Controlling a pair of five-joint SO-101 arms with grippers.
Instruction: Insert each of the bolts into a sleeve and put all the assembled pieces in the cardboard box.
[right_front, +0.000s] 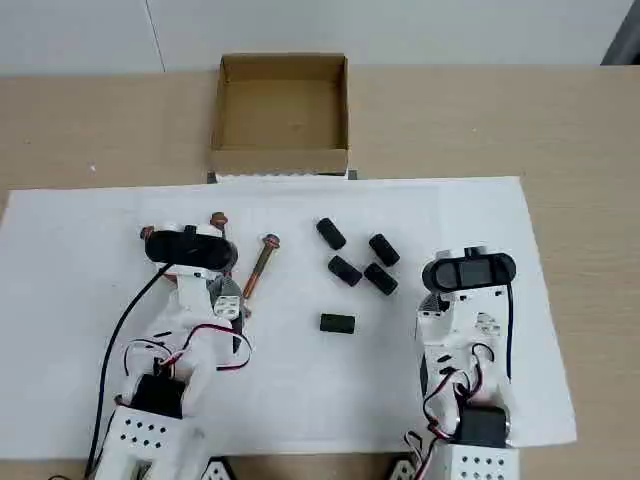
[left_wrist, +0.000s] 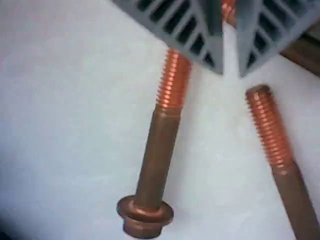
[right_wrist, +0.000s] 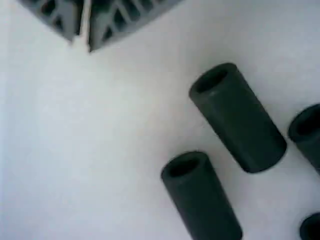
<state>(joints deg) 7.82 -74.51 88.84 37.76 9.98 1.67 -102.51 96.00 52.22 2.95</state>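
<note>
Over the white sheet (right_front: 70, 300) on the counter (right_front: 90, 120), the left hand (left_wrist: 230, 73) hangs clenched above bolts (left_wrist: 159, 150) and the right hand (right_wrist: 80, 44) clenched beside sleeves (right_wrist: 237, 120). The cardboard box (right_front: 280, 160) stands at the sheet's far edge, with bare paper between.

Bolts (right_front: 258, 268) left, sleeves (right_front: 345, 270) right — box (right_front: 282, 160) behind

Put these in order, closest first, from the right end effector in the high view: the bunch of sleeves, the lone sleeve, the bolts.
1. The bunch of sleeves, just left of the right end effector.
2. The lone sleeve, farther left, by itself.
3. The bolts, farthest left.
</note>
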